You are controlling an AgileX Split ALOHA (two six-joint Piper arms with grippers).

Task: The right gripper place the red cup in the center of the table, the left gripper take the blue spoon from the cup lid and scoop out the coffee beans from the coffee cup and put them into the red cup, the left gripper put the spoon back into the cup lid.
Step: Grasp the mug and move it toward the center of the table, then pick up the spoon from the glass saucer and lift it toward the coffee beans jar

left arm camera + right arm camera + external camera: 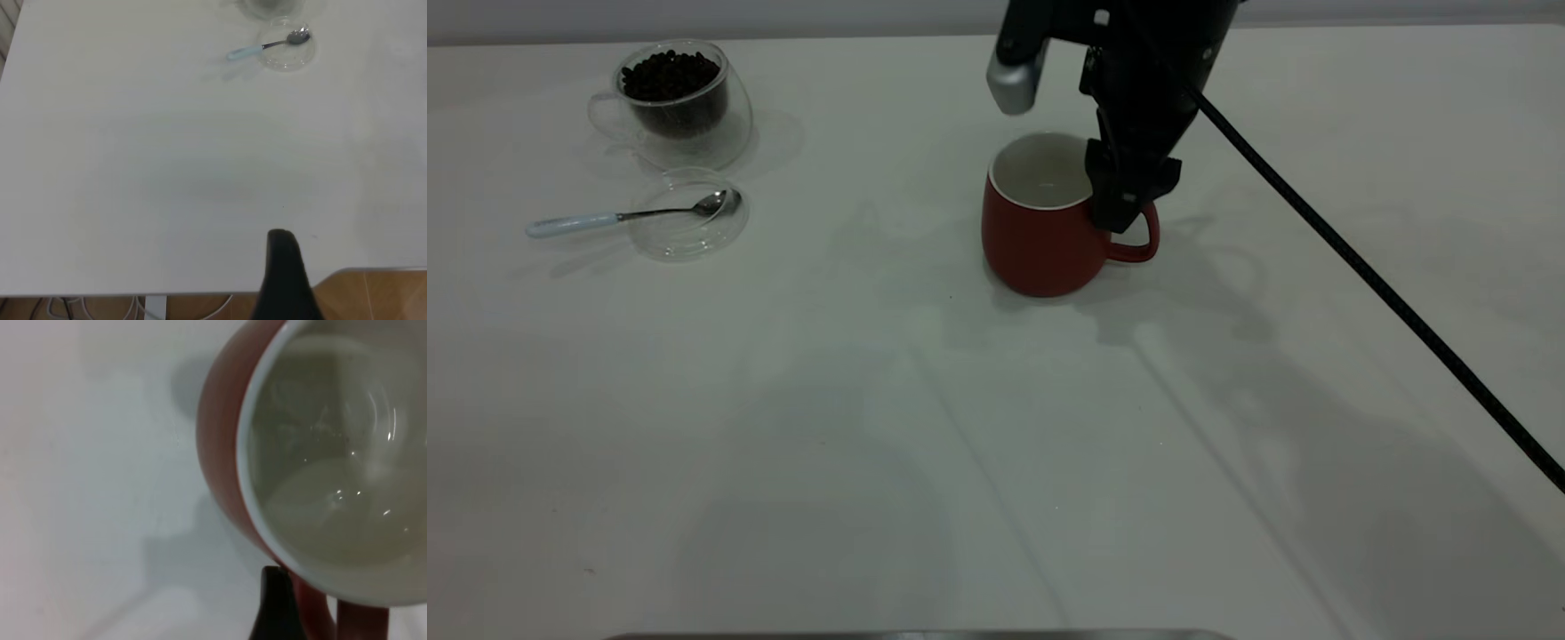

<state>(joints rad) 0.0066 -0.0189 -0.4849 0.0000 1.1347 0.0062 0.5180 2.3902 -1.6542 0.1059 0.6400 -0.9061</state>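
Exterior view: the red cup (1045, 227) stands upright near the middle of the worktop (871, 427), toward its far edge. The right gripper (1120, 213) comes down at the cup's rim and handle, apparently clamped there. By the far left corner sits the coffee cup (671, 102) holding coffee beans (669, 76), with the cup lid (689, 213) just in front carrying the blue spoon (618, 216).

Left wrist view: only one black finger of the left gripper (283, 277) shows, above the worktop's edge; I cannot tell its state. Spoon and lid lie well apart from it.

Right wrist view: the cup's white inside is empty.
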